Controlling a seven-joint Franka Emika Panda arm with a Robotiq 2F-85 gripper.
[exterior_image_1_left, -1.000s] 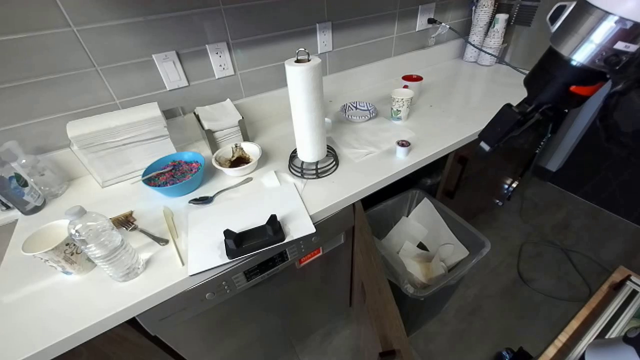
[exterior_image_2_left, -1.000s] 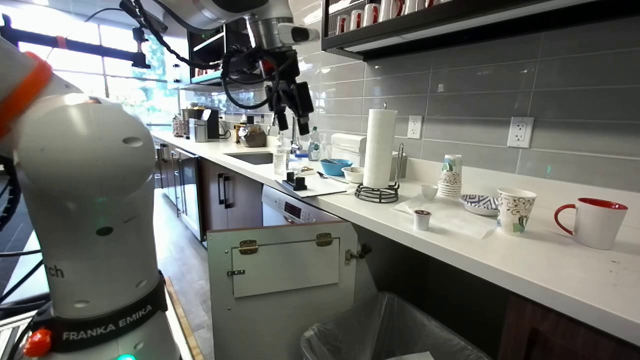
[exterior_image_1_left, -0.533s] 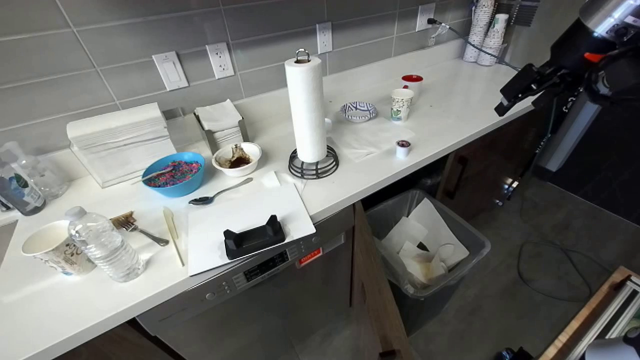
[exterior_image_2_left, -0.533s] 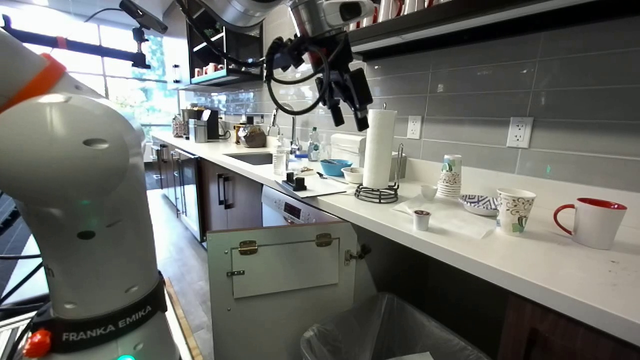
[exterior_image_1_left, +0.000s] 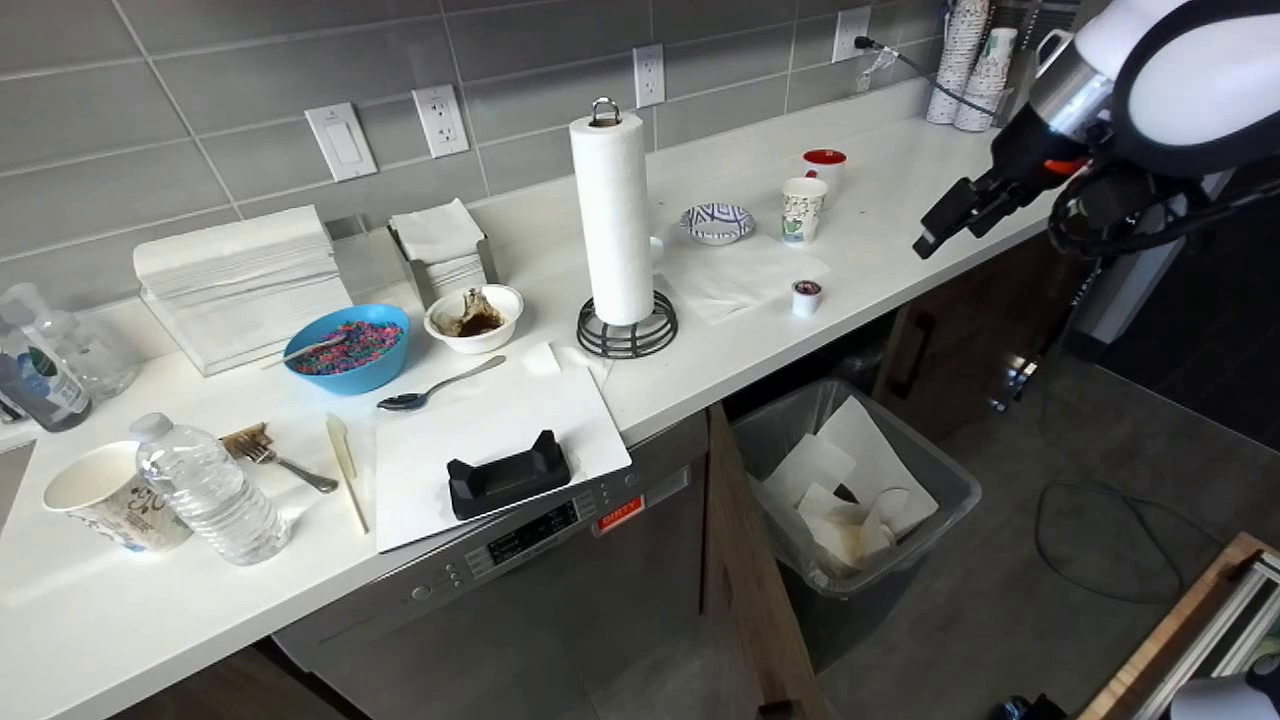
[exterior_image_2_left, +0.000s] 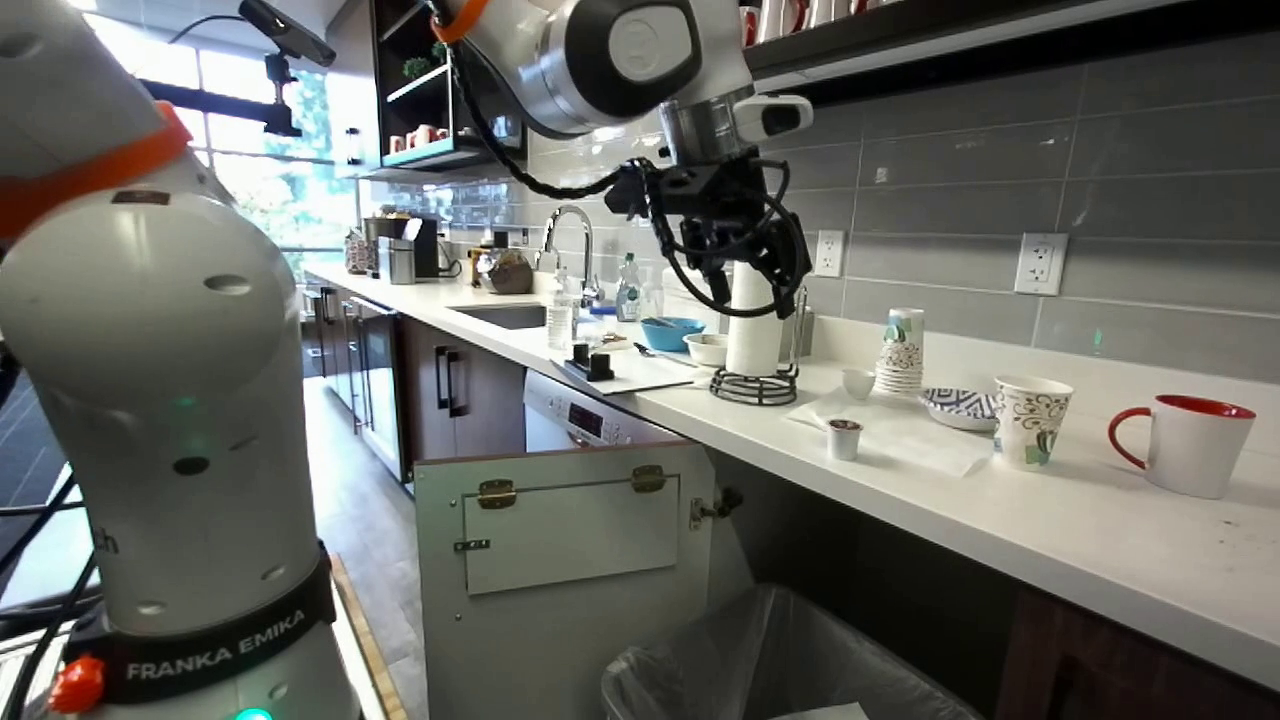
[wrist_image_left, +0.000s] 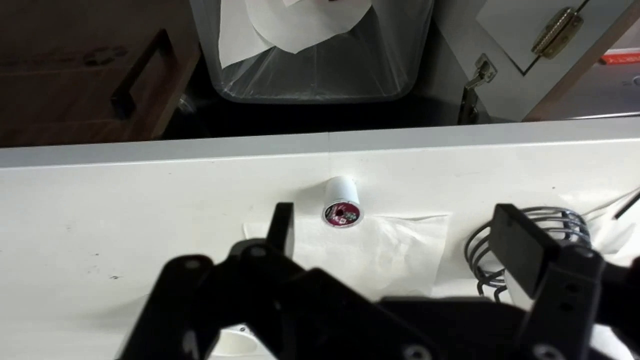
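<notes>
The black end effector (wrist_image_left: 395, 225) hangs over the desk (wrist_image_left: 125, 210) with its two fingers spread wide apart and nothing caught between them. Below it, showing in the gap between the fingers in the wrist view but touching neither, a small white coffee pod (wrist_image_left: 342, 202) with a dark red printed lid stands upright near the desk's front edge. Just beside the pod a thin, wrinkled white sheet (wrist_image_left: 375, 255) lies flat. Beneath the desk edge sits a clear-lined grey trash bin (wrist_image_left: 315, 97) holding white papers (exterior_image_1_left: 810, 470), next to an open cabinet door (exterior_image_2_left: 560, 640). Around the sheet, a paper towel roll (exterior_image_1_left: 612, 220) stands upright on a black wire stand (exterior_image_1_left: 628, 345), and towards the wall (exterior_image_1_left: 560, 80) come a blue-and-white patterned bowl (exterior_image_1_left: 717, 223), a printed paper cup (exterior_image_2_left: 1030, 425) and, past the cup, a white mug (exterior_image_2_left: 1200, 450) with a red interior and handle. Beyond the roll a white board (exterior_image_1_left: 460, 430) lies on the desk, bearing a black holder (exterior_image_1_left: 508, 483), with a spoon (exterior_image_1_left: 437, 387) along its back edge. Behind the spoon are a white bowl (exterior_image_1_left: 478, 342) with dark brown contents and a blue bowl (exterior_image_1_left: 375, 378) of pink, blue and purple bits. Farther on, a clear plastic bottle (exterior_image_1_left: 215, 490) stands beside a large paper cup (exterior_image_1_left: 120, 500), a fork (exterior_image_1_left: 305, 475) lying near them. Farther still, in an exterior view, are the sink (exterior_image_2_left: 510, 318) and its curved faucet (exterior_image_2_left: 588, 250), with a window (exterior_image_2_left: 240, 220) beyond.
</notes>
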